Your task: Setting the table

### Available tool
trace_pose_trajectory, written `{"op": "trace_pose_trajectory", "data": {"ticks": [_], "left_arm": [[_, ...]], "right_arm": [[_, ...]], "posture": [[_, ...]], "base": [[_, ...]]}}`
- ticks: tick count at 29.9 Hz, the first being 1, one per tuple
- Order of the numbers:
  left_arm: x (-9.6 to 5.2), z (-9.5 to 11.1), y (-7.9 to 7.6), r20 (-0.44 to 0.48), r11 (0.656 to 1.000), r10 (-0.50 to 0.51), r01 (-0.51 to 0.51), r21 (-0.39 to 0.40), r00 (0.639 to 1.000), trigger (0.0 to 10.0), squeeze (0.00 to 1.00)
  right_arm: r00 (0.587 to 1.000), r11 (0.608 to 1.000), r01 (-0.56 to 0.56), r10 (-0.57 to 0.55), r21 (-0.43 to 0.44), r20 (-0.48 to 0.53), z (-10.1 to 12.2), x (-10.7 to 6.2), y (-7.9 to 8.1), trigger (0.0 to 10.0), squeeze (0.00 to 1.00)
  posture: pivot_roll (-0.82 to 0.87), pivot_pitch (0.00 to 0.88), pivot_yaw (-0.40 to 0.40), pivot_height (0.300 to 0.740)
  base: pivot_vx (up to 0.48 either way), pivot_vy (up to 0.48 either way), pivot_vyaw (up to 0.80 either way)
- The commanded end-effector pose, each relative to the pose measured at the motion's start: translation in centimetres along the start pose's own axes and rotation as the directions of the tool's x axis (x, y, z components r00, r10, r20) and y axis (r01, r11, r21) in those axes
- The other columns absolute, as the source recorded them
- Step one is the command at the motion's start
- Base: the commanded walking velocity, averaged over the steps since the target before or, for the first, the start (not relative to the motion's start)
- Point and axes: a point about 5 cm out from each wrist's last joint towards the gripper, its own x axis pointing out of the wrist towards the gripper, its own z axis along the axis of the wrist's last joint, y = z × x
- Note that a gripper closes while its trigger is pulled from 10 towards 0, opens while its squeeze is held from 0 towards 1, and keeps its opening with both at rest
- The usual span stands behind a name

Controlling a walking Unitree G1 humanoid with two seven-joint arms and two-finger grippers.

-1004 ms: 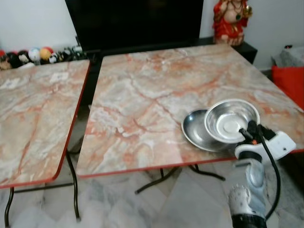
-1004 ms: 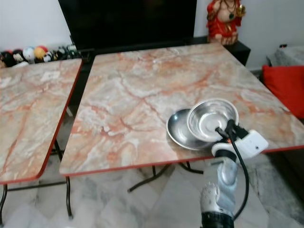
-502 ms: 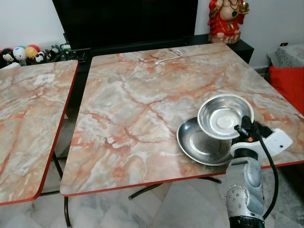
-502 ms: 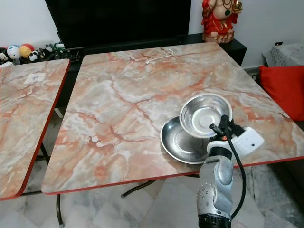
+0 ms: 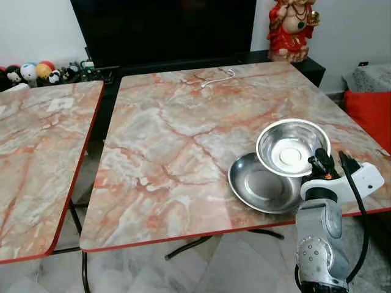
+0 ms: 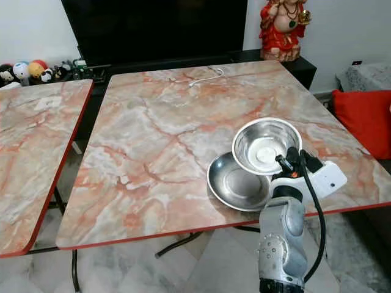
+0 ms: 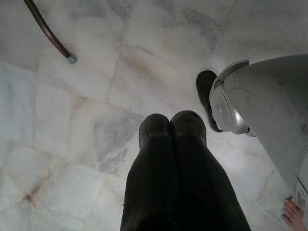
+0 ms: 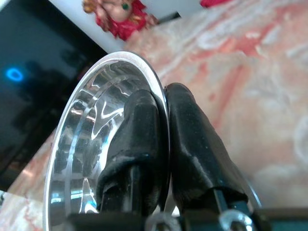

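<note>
My right gripper (image 5: 321, 161) is shut on the near rim of a small steel bowl (image 5: 292, 146), holding it slightly above a steel plate (image 5: 263, 185) that lies on the marble-top table (image 5: 177, 134) near its front right edge. In the right wrist view both black fingers (image 8: 185, 130) pinch the bowl's rim (image 8: 115, 62), one inside and one outside. In the left wrist view my left gripper (image 7: 169, 126) hangs over the tiled floor with its fingers shut on nothing.
A second marble-top table (image 5: 36, 152) stands to the left, with a gap between the two. A white cable (image 5: 217, 76) lies at the main table's far edge. Behind are a black TV (image 5: 165, 27), a red figurine (image 5: 292, 27) and a red cushion (image 5: 369, 110) at right.
The camera has shifted, so the table sits a little differently in frame. The bowl stays pinched in my right gripper above the plate.
</note>
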Motion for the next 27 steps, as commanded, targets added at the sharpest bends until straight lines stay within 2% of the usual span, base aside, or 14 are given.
{"op": "trace_pose_trajectory", "data": {"ticks": [1, 9, 19, 22, 27], "left_arm": [[-0.1, -0.3, 0.4, -0.015, 1.0, 0.003, -0.003, 0.024, 1.0, 10.0, 0.0], [-0.1, -0.3, 0.5, -0.015, 0.999, 0.002, -0.002, 0.035, 1.0, 10.0, 0.0], [0.0, 0.1, 0.5, -0.011, 0.999, -0.004, 0.005, 0.049, 1.0, 10.0, 0.0], [0.1, 0.4, 0.6, -0.006, 0.999, -0.005, 0.005, 0.051, 1.0, 10.0, 0.0], [0.1, 0.6, 0.6, -0.002, 0.999, -0.003, 0.003, 0.048, 1.0, 10.0, 0.0]], "right_arm": [[0.992, 0.995, 0.043, -0.033, 0.085, -0.123, -3.2, -1.6, 0.1, 10.0, 0.0], [0.975, 0.997, 0.038, -0.022, 0.068, -0.22, -4.4, -1.8, 0.3, 10.0, 0.0], [0.958, 0.997, 0.033, -0.011, 0.07, -0.286, -5.3, -2.1, 0.2, 10.0, 0.0], [0.942, 0.999, 0.016, 0.0, 0.045, -0.335, -6.1, -2.0, 0.2, 10.0, 0.0], [0.943, 0.998, 0.04, -0.023, 0.044, -0.333, -6.2, -1.7, -0.2, 10.0, 0.0]], "posture": [[0.02, 0.0, 0.044, 0.74], [0.02, 0.0, 0.045, 0.74], [0.01, 0.0, 0.047, 0.74], [0.02, 0.0, 0.047, 0.74], [0.02, 0.0, 0.047, 0.74]], "base": [[0.0, 0.0, 0.0], [0.0, 0.0, 0.0], [0.0, 0.0, 0.0], [0.0, 0.0, 0.0], [0.0, 0.0, 0.0]]}}
